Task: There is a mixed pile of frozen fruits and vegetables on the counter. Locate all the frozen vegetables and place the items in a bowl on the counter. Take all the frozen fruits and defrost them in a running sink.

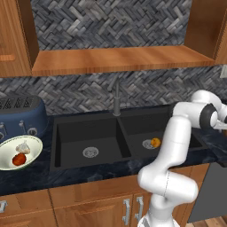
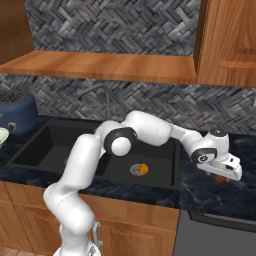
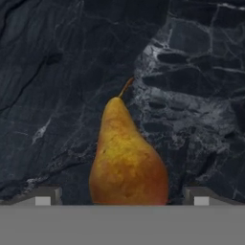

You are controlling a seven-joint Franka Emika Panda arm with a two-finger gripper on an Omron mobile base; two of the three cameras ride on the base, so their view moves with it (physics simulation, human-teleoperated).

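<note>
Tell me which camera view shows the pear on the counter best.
The hand view: the pear lies large and unobstructed on the dark counter, between the open gripper tips, stem and yellow-orange skin clear. The right base view shows just a small orange patch under the hand. In the left base view I cannot make it out.

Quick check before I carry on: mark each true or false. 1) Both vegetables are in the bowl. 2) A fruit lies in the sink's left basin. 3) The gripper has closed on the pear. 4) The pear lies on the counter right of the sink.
1) True: the red ball and the pale bulb lie in the bowl.
2) False: the orange fruit lies in the right basin of the sink, by its drain.
3) False: the gripper is open, its fingertips either side of the pear.
4) True: it lies on the counter.
</note>
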